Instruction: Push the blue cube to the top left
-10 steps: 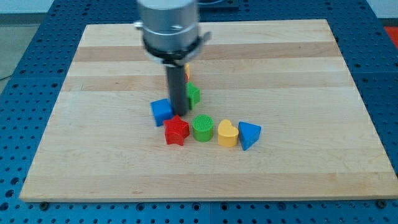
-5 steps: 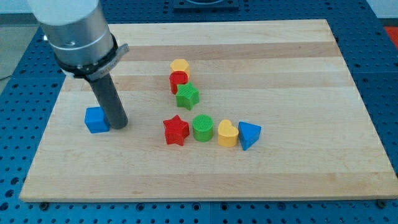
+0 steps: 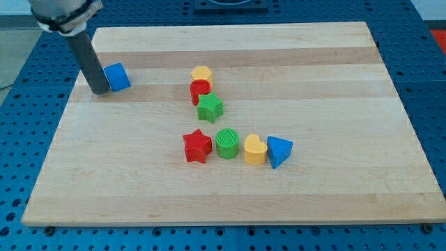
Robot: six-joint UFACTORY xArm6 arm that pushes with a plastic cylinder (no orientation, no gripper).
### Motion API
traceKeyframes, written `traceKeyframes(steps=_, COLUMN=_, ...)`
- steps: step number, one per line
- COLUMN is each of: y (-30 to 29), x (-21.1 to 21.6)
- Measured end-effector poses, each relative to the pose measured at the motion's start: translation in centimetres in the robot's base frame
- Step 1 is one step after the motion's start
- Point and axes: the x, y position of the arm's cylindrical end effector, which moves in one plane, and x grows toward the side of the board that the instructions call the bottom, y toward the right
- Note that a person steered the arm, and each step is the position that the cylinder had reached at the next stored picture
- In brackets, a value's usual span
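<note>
Camera view shows my tip [image 3: 99,90] touching the left side of the small blue cube [image 3: 117,77], which sits near the top-left corner of the pale wooden board [image 3: 334,195]; the arm carries no pincer, only the dark rod. Well apart, mid-board, stand a yellow block [image 3: 201,73], a red block [image 3: 200,89] and a green star [image 3: 210,108] in a column. Below them, a red star [image 3: 197,146], green cylinder [image 3: 227,143], yellow heart [image 3: 255,150] and blue triangular block [image 3: 279,151] form a row.
</note>
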Motion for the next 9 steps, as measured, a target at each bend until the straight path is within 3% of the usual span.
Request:
traceKeyframes(steps=1, y=2.7, x=1.0)
traceKeyframes(steps=2, y=3.8, x=-2.2)
traceKeyframes(steps=3, y=0.8, x=-8.3)
traceKeyframes(steps=4, y=-0.7, x=-11.5)
traceKeyframes(steps=6, y=-1.7, x=-4.0)
traceKeyframes(steps=7, y=-5.6, x=-5.9)
traceKeyframes(steps=8, y=-5.9, x=-11.3)
traceKeyframes(steps=9, y=-5.1, x=-12.8)
